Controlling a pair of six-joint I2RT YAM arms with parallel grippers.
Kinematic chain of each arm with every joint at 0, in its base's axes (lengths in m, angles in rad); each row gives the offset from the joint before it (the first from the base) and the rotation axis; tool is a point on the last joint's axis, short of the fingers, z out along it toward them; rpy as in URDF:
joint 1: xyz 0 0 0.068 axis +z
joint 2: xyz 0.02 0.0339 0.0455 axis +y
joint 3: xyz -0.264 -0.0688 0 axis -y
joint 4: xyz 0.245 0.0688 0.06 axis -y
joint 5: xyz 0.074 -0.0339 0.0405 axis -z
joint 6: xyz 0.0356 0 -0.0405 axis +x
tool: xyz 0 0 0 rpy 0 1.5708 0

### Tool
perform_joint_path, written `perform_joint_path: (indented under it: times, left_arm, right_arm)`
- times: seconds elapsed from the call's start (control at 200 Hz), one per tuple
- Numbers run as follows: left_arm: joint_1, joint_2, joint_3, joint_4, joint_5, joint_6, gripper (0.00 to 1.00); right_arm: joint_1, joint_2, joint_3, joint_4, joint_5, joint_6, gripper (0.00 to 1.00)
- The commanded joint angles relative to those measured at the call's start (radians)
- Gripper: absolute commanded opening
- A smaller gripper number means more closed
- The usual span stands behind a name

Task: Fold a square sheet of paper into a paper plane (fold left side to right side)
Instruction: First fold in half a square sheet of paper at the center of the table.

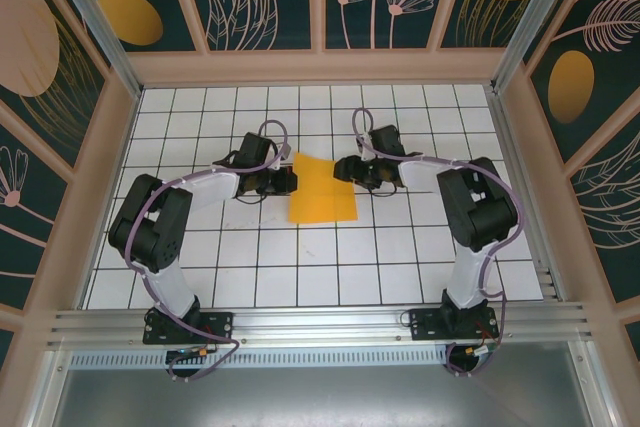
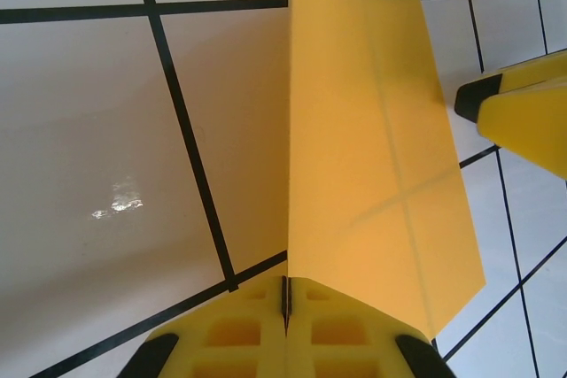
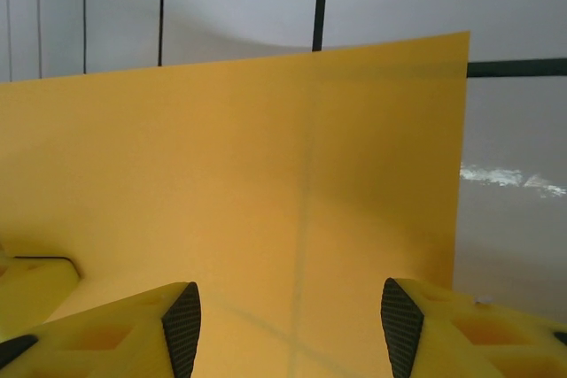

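The square sheet of paper is plain orange-yellow and lies on the white grid table between both arms. My left gripper is shut on the sheet's left edge. In the left wrist view its jaws meet on that edge, and the sheet rises from them and curves over to the right. My right gripper is at the sheet's right edge, near the far corner. It stands open in the right wrist view, its dark pads apart above the sheet. Grid lines show faintly through the paper.
The white tiled table is boxed in by patterned dark walls with a wooden frame. An aluminium rail runs along the near edge, where both arm bases are bolted. A finger of the right gripper shows in the left wrist view.
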Motion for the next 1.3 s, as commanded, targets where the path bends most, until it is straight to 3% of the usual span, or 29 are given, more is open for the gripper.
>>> perform_joint_path:
  times: [0.0,0.295,0.505,0.791,1.291]
  left_arm:
    - [-0.001,0.017,0.03,-0.02,0.002,0.015,0.0]
    - [0.0,0.021,0.048,0.043,0.137,-0.054,0.31]
    - [-0.002,0.041,0.039,0.153,0.265,-0.138,0.46]
    - [-0.026,0.089,0.052,0.233,0.332,-0.201,0.52]
    - [-0.051,0.167,0.123,0.236,0.33,-0.218,0.53]
  right_arm:
    - [0.015,0.029,0.038,-0.068,0.04,-0.019,0.6]
    - [0.025,0.039,0.022,-0.107,0.105,-0.027,0.59]
    - [0.024,0.034,-0.01,-0.05,0.071,0.005,0.59]
    - [0.001,0.001,-0.084,0.153,-0.048,0.105,0.59]
    - [-0.06,-0.086,-0.139,0.388,-0.222,0.25,0.57]
